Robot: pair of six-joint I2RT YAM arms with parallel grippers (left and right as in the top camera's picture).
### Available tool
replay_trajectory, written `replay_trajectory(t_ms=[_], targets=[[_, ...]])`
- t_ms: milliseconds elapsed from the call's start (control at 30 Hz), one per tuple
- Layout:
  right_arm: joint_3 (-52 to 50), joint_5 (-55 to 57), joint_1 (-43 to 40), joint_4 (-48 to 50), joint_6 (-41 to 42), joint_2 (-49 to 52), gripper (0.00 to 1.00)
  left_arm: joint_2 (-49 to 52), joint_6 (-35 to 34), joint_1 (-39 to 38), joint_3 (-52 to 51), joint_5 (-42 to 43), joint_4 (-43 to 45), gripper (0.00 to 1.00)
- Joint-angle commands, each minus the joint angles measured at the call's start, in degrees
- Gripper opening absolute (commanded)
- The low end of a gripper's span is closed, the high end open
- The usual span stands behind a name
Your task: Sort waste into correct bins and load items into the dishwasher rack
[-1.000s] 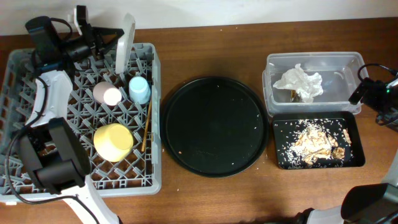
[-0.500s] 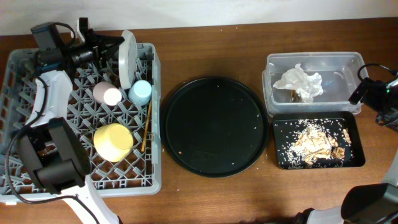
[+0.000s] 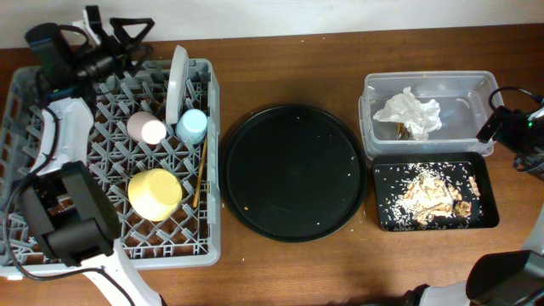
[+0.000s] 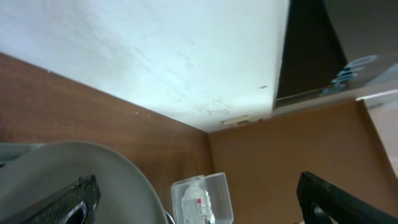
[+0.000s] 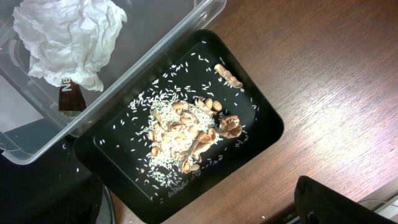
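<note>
With the plate [image 3: 177, 81] upright at the rack's [image 3: 161, 245] one o'clock and my left hand [image 3: 136, 30] released at eleven, loading looked finished, so I judged withdrawal came next.

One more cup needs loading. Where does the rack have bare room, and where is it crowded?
Bare pegs show in the dishwasher rack along its near rim, in front of the yellow bowl, and behind the pink cup, beside the plate. Crowded: plate, blue cup and chopsticks cluster together.
</note>
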Motion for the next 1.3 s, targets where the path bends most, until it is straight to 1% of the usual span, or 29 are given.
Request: replay_trajectory(t_ms=[0,33,67,100,267,333,433,467,533,600,700,767,967,1167,1233,1267], targets=[[0.5,0.5,-0.2,-0.1,0.1,-0.2,0.99,-2.5,-1.4,1.0,2.3,5.2,1.0,0.74],[0.5,0.5,-0.2,-0.1,0.1,-0.2,0.99,-3.6,-0.6,0.8,2.3,6.0,1.0,0.59],[0.5,0.5,-0.2,-0.1,0.1,-0.2,0.99,-4.5,0.5,0.5,2.3,6.7,1.0,0.17],[0.5,0.5,-0.2,-0.1,0.1,-0.2,0.99,-5.2,0.8,0.1,2.3,7.2,1.0,0.0],[0.5,0.5,-0.2,-0.1,0.1,-0.2,0.99,-6.9,0.8,-3.3,2.3,9.6,0.9,0.0],[0.5,0.5,-0.2,-0.1,0.1,-0.2,0.99,-6.9,1.4,-5.7,2.2,10.3,-0.4,0.0],[0.5,0.5,-0.2,-0.1,0.1,-0.2,0.99,-6.9,7.1,-8.3,2.2,8.6,-6.9,0.0],[0.5,0.5,-0.2,-0.1,0.1,-0.2,0.99,-6.9,9.4,-9.0,2.2,7.0,-10.6,0.0],[0.5,0.5,-0.2,-0.1,0.1,-0.2,0.99,-6.9,15.9,-10.1,2.2,1.0,-20.2,0.0],[0.5,0.5,-0.2,-0.1,0.1,-0.2,0.99,-6.9,22.7,-10.4,2.2,-9.3,-31.4,0.0],[0.5,0.5,-0.2,-0.1,0.1,-0.2,0.99,-6.9,27.0,-10.0,2.2,-17.5,-36.9,0.0],[0.5,0.5,-0.2,-0.1,0.1,-0.2,0.99,-6.9,27.4,-9.2,2.2,-18.7,-37.2,0.0],[0.5,0.5,-0.2,-0.1,0.1,-0.2,0.99,-7.5,26.9,-5.6,2.3,-19.3,-34.4,0.0],[0.5,0.5,-0.2,-0.1,0.0,-0.2,0.99,-8.1,26.7,-3.1,2.9,-19.5,-33.5,0.0],[0.5,0.5,-0.2,-0.1,0.1,-0.2,0.99,-8.7,26.7,-2.9,3.7,-19.5,-33.5,0.01],[0.5,0.5,-0.2,-0.1,0.0,-0.2,0.99,-9.0,26.7,-2.9,4.4,-19.5,-33.6,0.04]])
